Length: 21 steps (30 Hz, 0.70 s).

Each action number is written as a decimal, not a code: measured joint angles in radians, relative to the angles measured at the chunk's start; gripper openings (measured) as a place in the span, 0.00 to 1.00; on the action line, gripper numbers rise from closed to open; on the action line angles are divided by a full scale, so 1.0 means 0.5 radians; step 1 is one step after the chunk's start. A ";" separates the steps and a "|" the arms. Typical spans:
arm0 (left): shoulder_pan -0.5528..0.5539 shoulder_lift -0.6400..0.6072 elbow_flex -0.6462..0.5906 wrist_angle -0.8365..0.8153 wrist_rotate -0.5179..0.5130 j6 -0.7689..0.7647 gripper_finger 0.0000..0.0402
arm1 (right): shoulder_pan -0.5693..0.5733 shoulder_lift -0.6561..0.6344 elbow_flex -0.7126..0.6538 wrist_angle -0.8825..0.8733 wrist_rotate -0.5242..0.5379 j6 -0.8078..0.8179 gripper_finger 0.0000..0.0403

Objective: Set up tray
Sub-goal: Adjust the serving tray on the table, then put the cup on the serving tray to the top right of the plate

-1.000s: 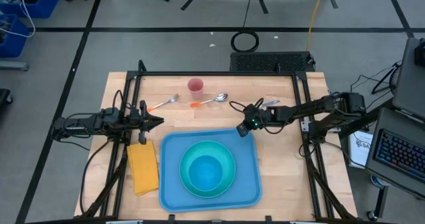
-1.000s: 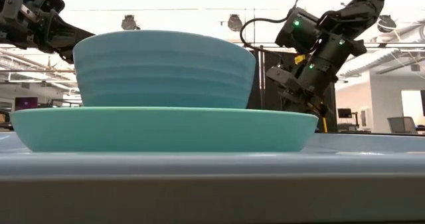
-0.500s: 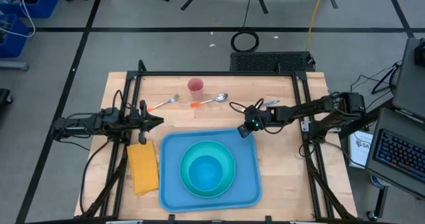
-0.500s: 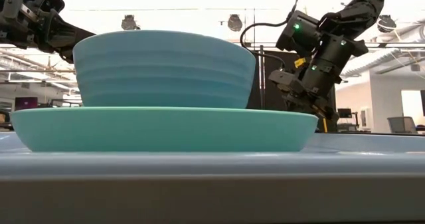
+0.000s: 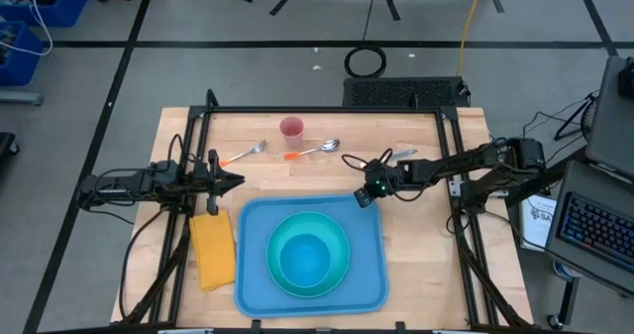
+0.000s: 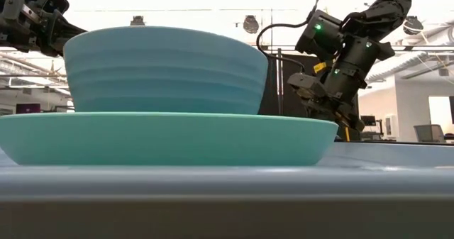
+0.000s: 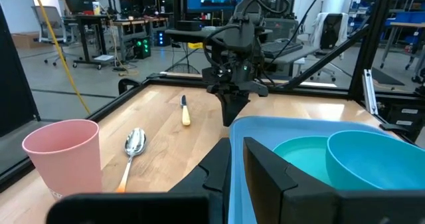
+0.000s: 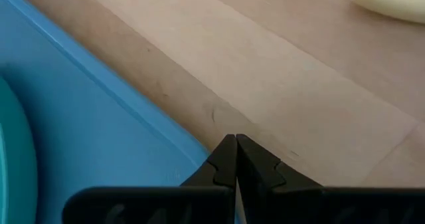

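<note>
The blue tray lies flat on the wooden table, near the front. On it rests a teal plate with a teal bowl standing in it. My right gripper is shut and slants down at the tray's far right corner; the left wrist view shows that gripper at the tray's rim. My left gripper waits level at the table's left side, above the table, its fingers a narrow gap apart and holding nothing. My right gripper sets its shut fingertips against the outer side of the tray's rim, by the far right corner. The fingers slant down from the table's right and far side. The tray stays flat on the table.
A yellow napkin lies left of the tray. Along the far side lie a fork, a pink cup, a spoon and a knife. Black frame rails run round the table.
The tray, with plate and bowl riding on it, has slid a little toward the table's left and near edges. My right gripper has stayed shut at the tray's far right corner and has turned slightly.
</note>
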 joint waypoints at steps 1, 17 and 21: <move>0.000 -0.001 0.000 0.000 0.001 0.000 0.12 | 0.000 0.000 0.000 0.000 0.007 -0.006 0.00; 0.000 0.000 0.000 0.002 -0.020 0.046 0.12 | -0.279 -0.140 0.096 0.827 -0.029 -0.945 0.00; 0.000 0.000 0.000 0.003 -0.073 0.052 0.12 | -0.311 -0.042 0.348 0.622 -0.043 -1.119 0.00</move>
